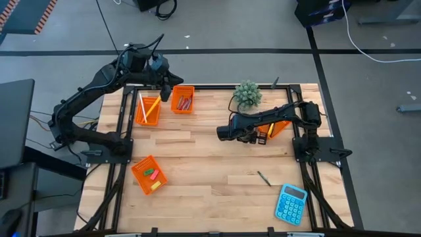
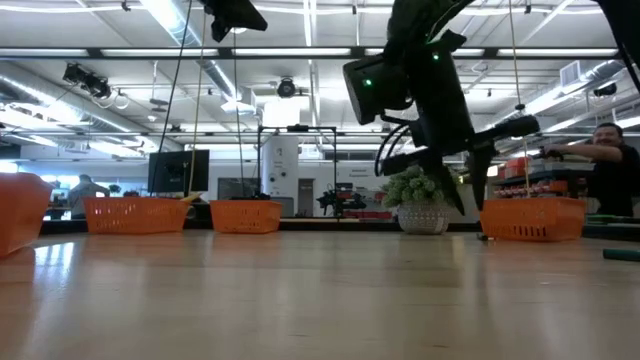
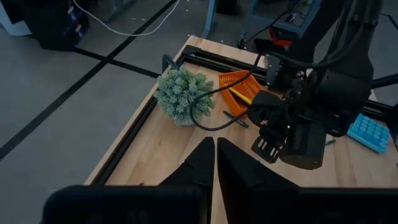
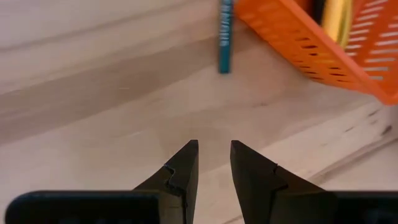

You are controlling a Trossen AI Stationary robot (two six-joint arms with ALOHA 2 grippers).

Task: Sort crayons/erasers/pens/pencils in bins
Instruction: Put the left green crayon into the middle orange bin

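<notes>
Four orange bins stand on the table. The far-left bin (image 1: 148, 108) holds yellow and whitish pencils, and the bin beside it (image 1: 183, 99) holds crayons. The near-left bin (image 1: 148, 174) holds erasers. The right bin (image 1: 277, 126) lies under my right arm. My right gripper (image 4: 214, 152) is slightly open and empty. It points down at bare table beside that bin (image 4: 311, 37). A dark teal pen (image 4: 224, 37) lies on the wood against the bin's side. My left gripper (image 3: 215, 165) is shut and empty, high over the far-left bins (image 1: 164, 89).
A small potted plant (image 1: 248, 94) stands at the far edge near the right bin. A blue calculator (image 1: 291, 203) lies at the near right. A thin dark stick (image 1: 264, 178) lies on the wood near it. The middle of the table is bare wood.
</notes>
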